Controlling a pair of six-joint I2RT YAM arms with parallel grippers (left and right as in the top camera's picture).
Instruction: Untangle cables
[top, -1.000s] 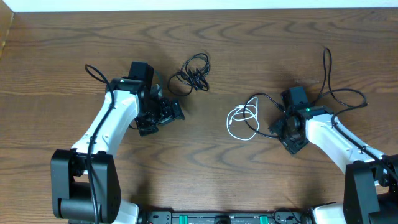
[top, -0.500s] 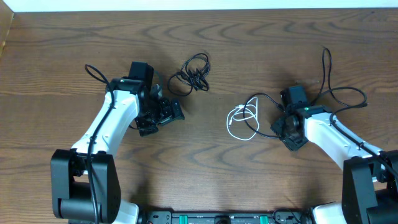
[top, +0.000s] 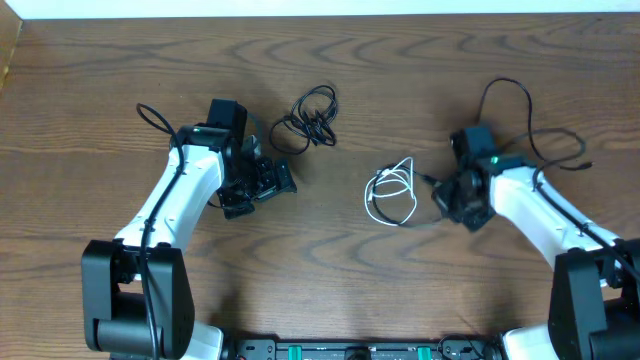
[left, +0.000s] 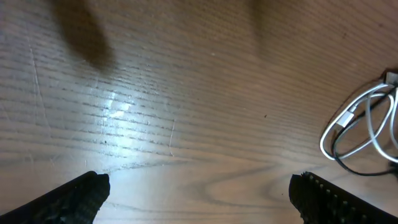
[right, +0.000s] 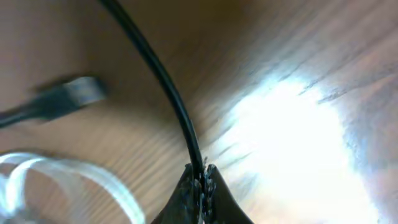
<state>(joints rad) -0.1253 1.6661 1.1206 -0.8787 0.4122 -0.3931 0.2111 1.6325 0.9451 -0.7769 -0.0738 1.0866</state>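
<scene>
The right claw (right: 200, 182) is pressed together, pinching a black cable (right: 158, 74) at its tips. The looped white cable (top: 392, 194) lies just beside it. The left claw (left: 199, 193) is spread wide above the table (left: 186, 93), and a coiled black cable (top: 311, 118) lies just beyond it.

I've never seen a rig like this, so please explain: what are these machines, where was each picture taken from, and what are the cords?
These are two robot arms at a wooden table. One picture looks down from above; the other two come from a camera on each wrist. The left hand is open and empty over bare wood. The right hand is pinched shut on a thin black cable. Beside it lies a looped white cable; near the left arm, a small black cable coil.
</scene>
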